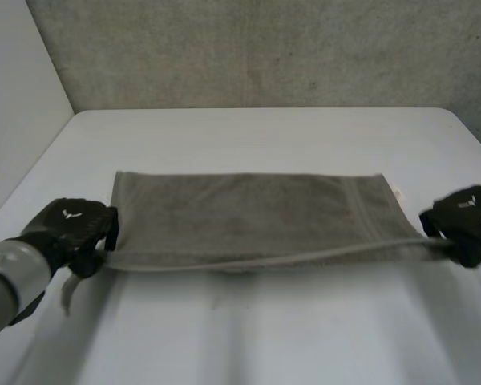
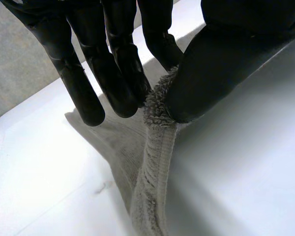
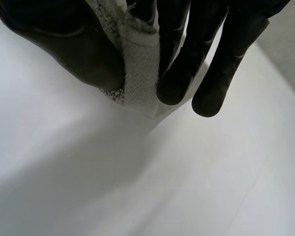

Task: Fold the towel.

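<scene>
Fold's barely begun, I'd say: the grey-green terry towel [image 1: 248, 216] lies flat mid-frame on the white table [image 1: 248, 337], with just its near edge raised and taut. The black left hand [image 1: 72, 228], lower left, pinches one near corner between thumb and fingers [image 2: 118, 73]. The black right hand [image 1: 465, 220], far right, pinches the other corner.

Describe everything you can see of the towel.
The towel is grey-brown terry cloth with a woven band near one end. It lies spread on the white table, its near edge raised and taut. The left hand pinches its near left corner between thumb and fingers; the right hand pinches the near right corner.
</scene>
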{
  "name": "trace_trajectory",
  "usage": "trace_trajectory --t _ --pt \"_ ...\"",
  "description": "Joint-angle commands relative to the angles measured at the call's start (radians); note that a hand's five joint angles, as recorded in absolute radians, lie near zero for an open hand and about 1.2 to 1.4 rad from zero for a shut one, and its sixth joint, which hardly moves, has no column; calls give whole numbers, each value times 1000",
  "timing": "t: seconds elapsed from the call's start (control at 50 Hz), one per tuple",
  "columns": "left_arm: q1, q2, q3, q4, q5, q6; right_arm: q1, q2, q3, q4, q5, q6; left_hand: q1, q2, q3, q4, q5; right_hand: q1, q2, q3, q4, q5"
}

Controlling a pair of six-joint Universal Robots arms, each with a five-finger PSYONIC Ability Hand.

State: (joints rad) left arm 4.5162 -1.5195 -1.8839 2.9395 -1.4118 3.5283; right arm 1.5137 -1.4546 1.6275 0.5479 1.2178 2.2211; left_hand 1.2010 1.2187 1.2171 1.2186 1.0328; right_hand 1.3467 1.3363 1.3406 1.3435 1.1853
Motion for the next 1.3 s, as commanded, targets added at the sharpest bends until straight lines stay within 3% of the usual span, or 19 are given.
trace_trajectory --t 0.02,0.2,0.34,0.52,0.72,0.86,1.18,1.2,1.22,1.24,1.28,1.3 --pt "-8 79 -12 -128 4 3 -21 -33 8 67 5 -100 195 178 179 178 189 50 60 56 53 36" --pt "-8 -148 65 -17 -1 4 3 53 -8 -42 34 -51 195 178 179 178 189 50 60 56 53 36" --pt "-15 -350 230 114 -10 4 112 238 -124 -186 100 70 195 178 179 178 189 50 60 56 53 36" --pt "-22 -577 523 130 -9 6 181 474 -355 -345 196 198 195 178 179 178 189 50 60 56 53 36" --pt "-34 -853 882 89 4 37 223 640 -550 -419 302 221 195 178 179 178 189 50 60 56 53 36" --pt "-51 -932 957 58 4 84 247 703 -618 -416 325 218 195 178 179 178 189 50 60 56 53 36" --pt "-52 -972 1028 64 -2 77 252 764 -696 -416 330 213 195 178 179 178 189 48 58 54 51 35" --pt "-52 -970 1037 64 -6 74 258 766 -707 -416 342 213 -298 -316 -315 -316 -305 -568 -558 -562 -565 -582" --pt "-52 -970 1037 64 -6 73 266 769 -727 -417 357 219 -303 -321 -319 -321 -310 -1172 -1162 -1166 -1169 -1185" --pt "-52 -967 1048 64 -9 73 266 769 -727 -417 358 219 -1026 -1044 -1043 -1044 -1033 -1172 -1162 -1166 -1169 -1185" --pt "-55 -964 1057 69 -4 72 273 766 -744 -421 379 224 -946 -964 -962 -964 -953 -1172 -1162 -1166 -1169 -1185" --pt "-58 -958 1062 75 -6 69 279 757 -753 -422 396 227 -1026 -1044 -1043 -1044 -1033 -1172 -1162 -1166 -1169 -1185"
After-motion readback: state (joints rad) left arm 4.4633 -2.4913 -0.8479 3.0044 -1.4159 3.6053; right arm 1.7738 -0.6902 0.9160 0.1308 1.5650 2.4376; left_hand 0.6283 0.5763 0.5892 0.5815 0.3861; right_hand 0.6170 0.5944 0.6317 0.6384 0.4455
